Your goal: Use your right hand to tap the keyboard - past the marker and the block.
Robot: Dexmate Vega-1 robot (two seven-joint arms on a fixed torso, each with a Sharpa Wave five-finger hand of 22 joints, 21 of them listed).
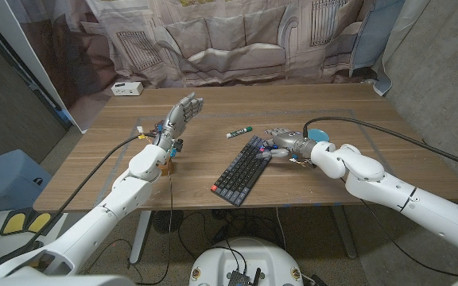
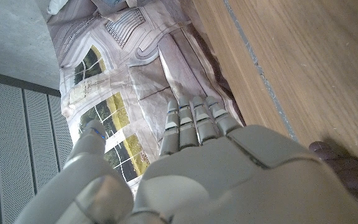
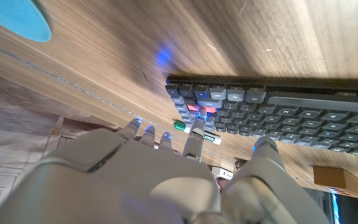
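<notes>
The keyboard (image 1: 242, 170) lay slanted on the wooden counter (image 1: 213, 107), and serves here as the landmark. In the head view the right hand (image 1: 280, 143) lay at the keyboard's far end, its fingers reaching onto the last keys; whether they pressed a key could not be told. The right wrist view showed the same hand (image 3: 166, 180) from behind, fingers slightly apart and gripping nothing, with the keyboard (image 3: 278, 118) just ahead. The marker (image 1: 239, 133), white with a green cap, lay just beyond the keyboard's far end, in the wrist view (image 3: 196, 131) showing between the fingertips. A blue disc (image 1: 318, 133) lay beyond the right hand. The block (image 1: 168, 166) stood left of the keyboard, partly hidden by the left arm. The left hand (image 1: 180, 116) was raised above the counter, left of the keyboard, fingers extended and empty; the left wrist view showed its palm (image 2: 229, 168) against a printed backdrop (image 2: 117, 74). A white box (image 1: 126, 88) sat at the counter's far left edge.
</notes>
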